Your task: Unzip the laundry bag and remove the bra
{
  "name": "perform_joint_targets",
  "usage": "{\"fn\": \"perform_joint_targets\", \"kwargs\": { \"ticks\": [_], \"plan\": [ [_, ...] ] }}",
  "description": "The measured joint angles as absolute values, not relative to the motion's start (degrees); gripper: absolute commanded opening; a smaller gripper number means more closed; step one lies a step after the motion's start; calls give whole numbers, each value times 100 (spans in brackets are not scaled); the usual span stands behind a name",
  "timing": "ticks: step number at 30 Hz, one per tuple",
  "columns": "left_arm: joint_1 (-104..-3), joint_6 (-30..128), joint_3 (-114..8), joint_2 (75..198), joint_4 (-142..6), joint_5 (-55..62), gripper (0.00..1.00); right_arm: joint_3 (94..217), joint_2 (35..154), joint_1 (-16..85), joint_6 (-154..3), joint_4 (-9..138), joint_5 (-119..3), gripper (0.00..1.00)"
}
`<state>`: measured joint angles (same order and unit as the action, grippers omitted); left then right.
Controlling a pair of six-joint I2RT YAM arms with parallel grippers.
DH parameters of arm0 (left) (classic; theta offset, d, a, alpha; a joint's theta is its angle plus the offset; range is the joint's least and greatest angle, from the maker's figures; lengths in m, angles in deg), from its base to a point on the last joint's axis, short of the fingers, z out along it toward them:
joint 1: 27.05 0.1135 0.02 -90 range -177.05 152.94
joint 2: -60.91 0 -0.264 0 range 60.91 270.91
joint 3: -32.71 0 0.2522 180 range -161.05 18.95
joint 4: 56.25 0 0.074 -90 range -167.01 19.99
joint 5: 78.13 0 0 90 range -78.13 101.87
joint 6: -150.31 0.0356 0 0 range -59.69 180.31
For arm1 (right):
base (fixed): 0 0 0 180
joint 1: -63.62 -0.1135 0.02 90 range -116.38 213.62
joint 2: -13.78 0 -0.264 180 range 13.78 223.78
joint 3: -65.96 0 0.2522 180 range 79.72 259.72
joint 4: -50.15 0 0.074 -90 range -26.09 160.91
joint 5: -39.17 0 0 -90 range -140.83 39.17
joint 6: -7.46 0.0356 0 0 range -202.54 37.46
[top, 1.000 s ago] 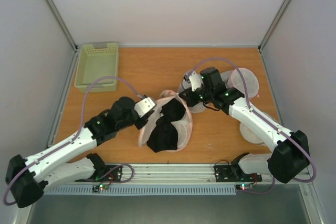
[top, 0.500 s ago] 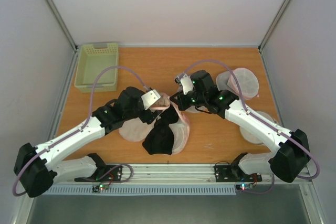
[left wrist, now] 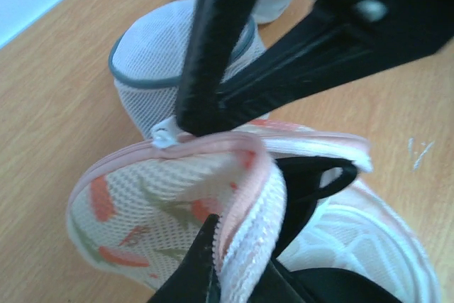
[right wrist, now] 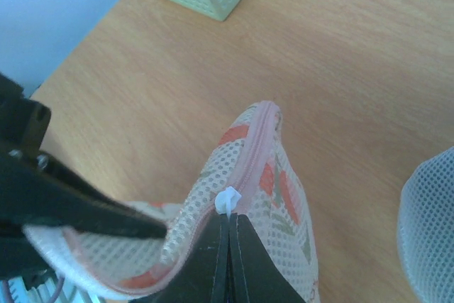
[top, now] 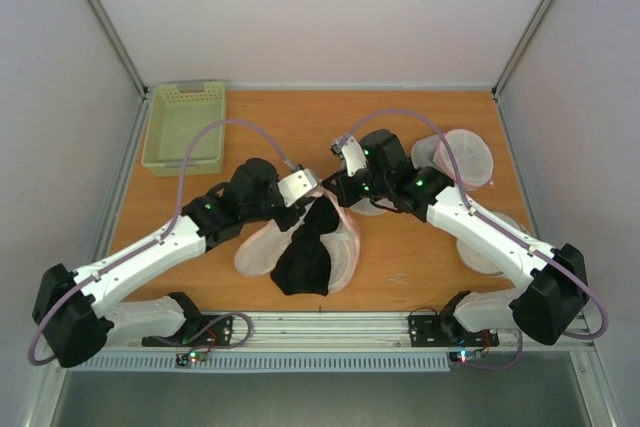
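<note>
Pinching soft, floppy laundry bag (top: 257, 252) at rim, L gripper (left wrist: 225, 246) & R gripper (right wrist: 228, 219) both clamped; light bra (top: 305, 262) inside, prob. best grabbed by strap.

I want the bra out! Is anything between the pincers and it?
Only the laundry bag's lifted edge, pinched by the left pincer and right pincer. The bra itself lies uncovered.

Robotics lab test cell: wooden worktop (top: 300, 127) boxed in by plain white panels (top: 330, 17) on metal corner posts (top: 105, 17), white left arm (top: 150, 257) and right arm (top: 490, 237) mounted by an aluminium rail (top: 330, 325) at its near edge, with exposed cables (top: 225, 123) and lit circuit boards (top: 205, 332).
</note>
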<state>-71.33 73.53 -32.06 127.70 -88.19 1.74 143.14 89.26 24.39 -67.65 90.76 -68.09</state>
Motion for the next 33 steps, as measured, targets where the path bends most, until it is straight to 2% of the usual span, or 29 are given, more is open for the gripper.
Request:
{"fn": "perform_joint_targets", "kwargs": {
  "ticks": [5,10,16,33],
  "plan": [
    [-7154,7479,-3029,12346,-8677,-130,1,14487,8998,2590,-7084,9229,-6824,1],
    [-7139,7908,-2858,11858,-8668,-560,1,14585,9197,3169,-7466,9400,-7152,1],
    [-7137,8242,-2838,11784,-8712,-930,1,14834,9544,3259,-7855,9594,-7515,1],
    [-6875,8104,-2451,11406,-8288,-1096,1,15249,10373,3613,-7982,9955,-8116,1]
  ]
}}
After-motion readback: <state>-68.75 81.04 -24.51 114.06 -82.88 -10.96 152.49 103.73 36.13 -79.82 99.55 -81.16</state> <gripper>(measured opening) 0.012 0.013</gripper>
